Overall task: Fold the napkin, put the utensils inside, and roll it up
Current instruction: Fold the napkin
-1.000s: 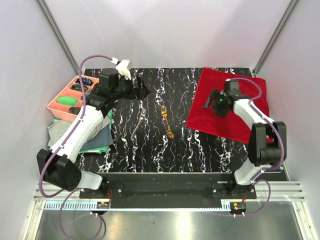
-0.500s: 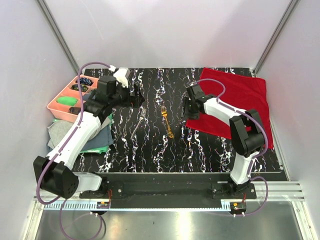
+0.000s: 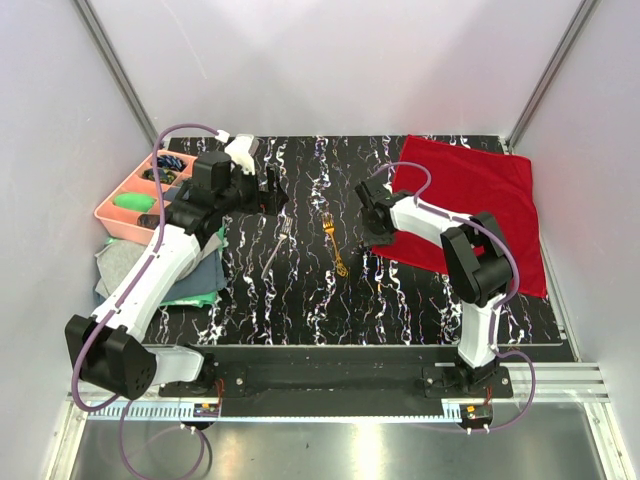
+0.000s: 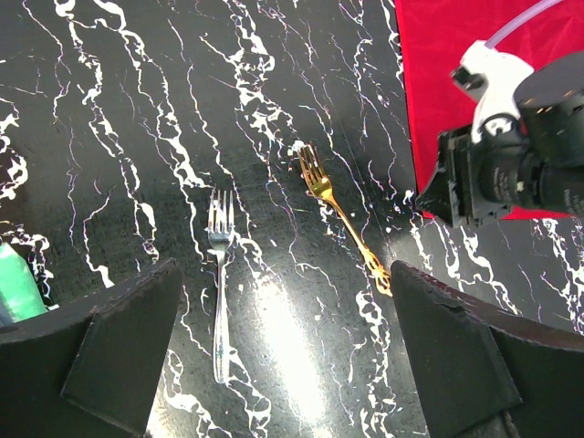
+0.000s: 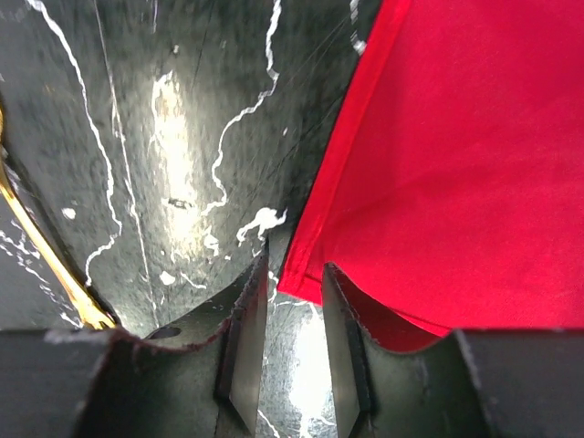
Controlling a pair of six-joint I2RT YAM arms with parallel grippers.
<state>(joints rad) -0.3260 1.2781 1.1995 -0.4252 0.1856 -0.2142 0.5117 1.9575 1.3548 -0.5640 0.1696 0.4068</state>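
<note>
The red napkin (image 3: 470,210) lies flat at the right of the marble table. My right gripper (image 3: 372,238) is low at its near-left corner. In the right wrist view the napkin (image 5: 456,164) shows its corner between my narrowly open fingers (image 5: 297,274), not pinched. The silver fork (image 3: 277,243) and the gold utensil (image 3: 335,243) lie apart mid-table. My left gripper (image 3: 275,190) hovers behind them, wide open and empty. Its wrist view (image 4: 285,274) shows the fork (image 4: 219,274), the gold utensil (image 4: 342,219), the napkin (image 4: 438,73) and the right gripper (image 4: 438,192).
A pink tray (image 3: 115,215) with small items stands at the far left. A pile of grey, green and blue cloths (image 3: 190,275) lies in front of it, under the left arm. Walls close in on both sides.
My right gripper has moved left from above the napkin's middle to its near-left corner. The left gripper has shifted slightly. The utensils have not moved.
</note>
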